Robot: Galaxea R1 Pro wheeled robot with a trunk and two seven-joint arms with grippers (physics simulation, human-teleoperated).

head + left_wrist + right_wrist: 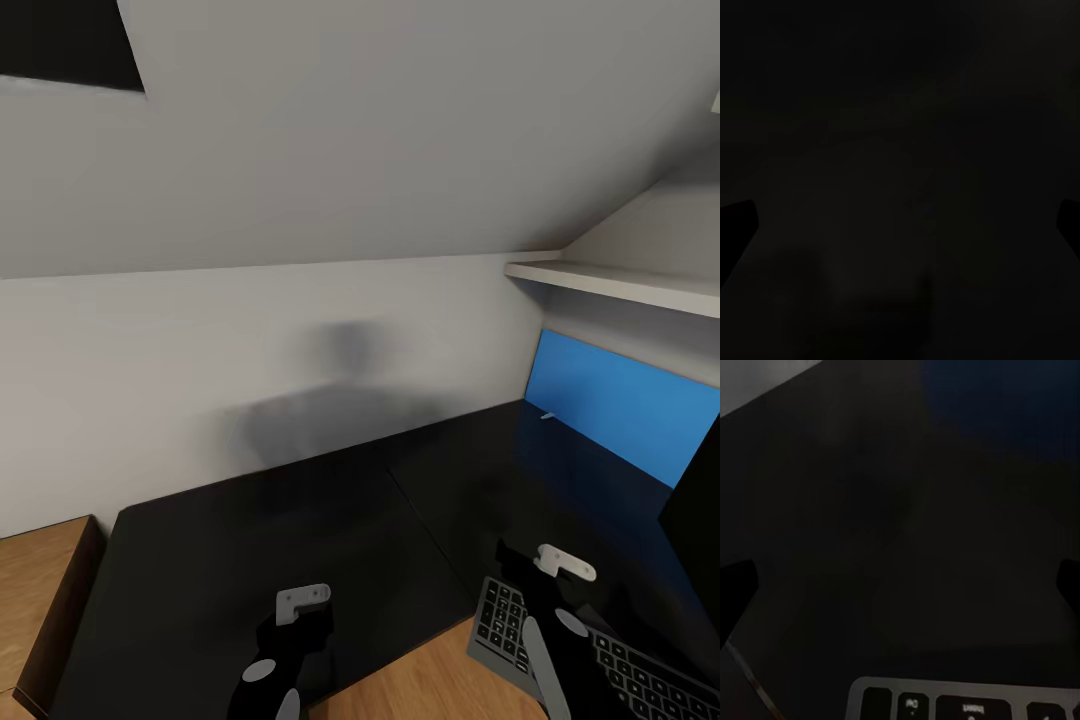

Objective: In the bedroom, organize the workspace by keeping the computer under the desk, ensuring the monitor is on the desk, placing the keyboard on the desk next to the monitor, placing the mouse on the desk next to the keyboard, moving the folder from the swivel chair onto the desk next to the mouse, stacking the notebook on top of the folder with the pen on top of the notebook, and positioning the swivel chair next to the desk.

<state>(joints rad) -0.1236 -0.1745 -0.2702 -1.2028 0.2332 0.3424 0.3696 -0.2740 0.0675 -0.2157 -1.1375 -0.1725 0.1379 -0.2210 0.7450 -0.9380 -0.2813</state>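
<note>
Your head view is evenly, softly lit, with a blurred grey shadow smeared on the white wall (pixel 200 340) behind the glossy black desk (pixel 300 540). The desk top mirrors a blue panel (pixel 620 400). Both wrist views are very dim, nearly black, and the keyboard (pixel 967 705) keys barely read.

You're basically staring at a dark glossy surface (pixel 900 150) here, almost all black with faint smudgy reflections. Two black fingertips (pixel 733 225) poke in at opposite edges, set wide apart, nothing between them.
</note>
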